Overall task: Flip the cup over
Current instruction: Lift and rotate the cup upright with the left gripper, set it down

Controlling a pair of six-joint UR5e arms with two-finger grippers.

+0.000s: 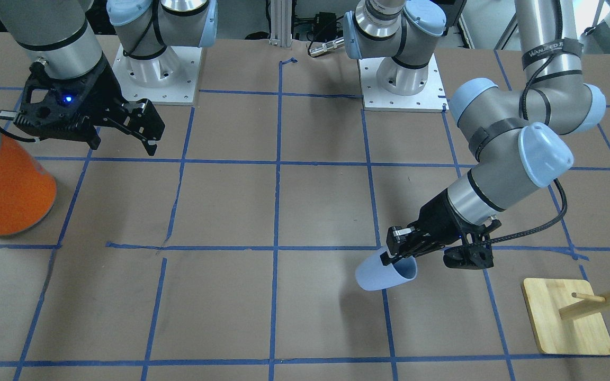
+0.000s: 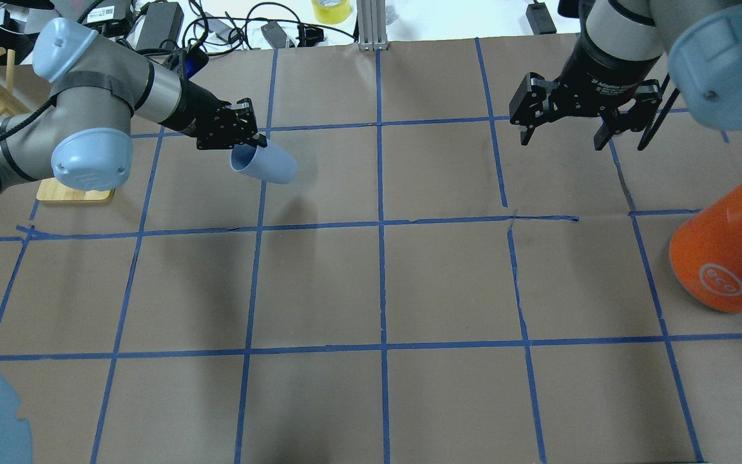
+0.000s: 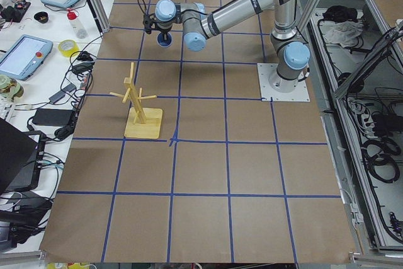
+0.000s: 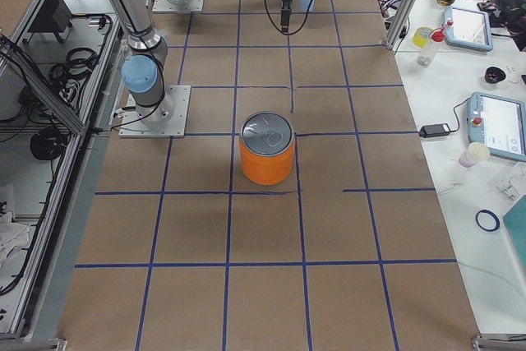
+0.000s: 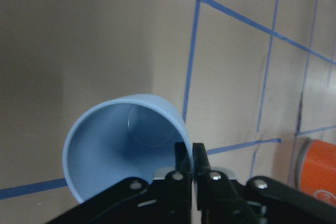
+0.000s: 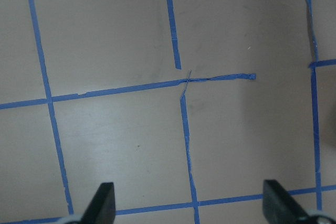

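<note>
Overhead exterior | counting 1 cup (image 2: 266, 165), 1 orange can (image 2: 722, 258), 1 wooden rack (image 2: 75, 194) | left gripper (image 2: 244, 139) pinching cup rim, cup hanging tilted, far left | right gripper (image 2: 563, 140) gaping wide, holding nothing | orange can sitting well apart, right.

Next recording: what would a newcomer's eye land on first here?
The left gripper pinching the rim of a small pale blue plastic tumbler, held tilted almost on its side, on the robot's left. Then the large orange cylindrical can with a silver top standing on the robot's right, near the open, empty right gripper.
</note>
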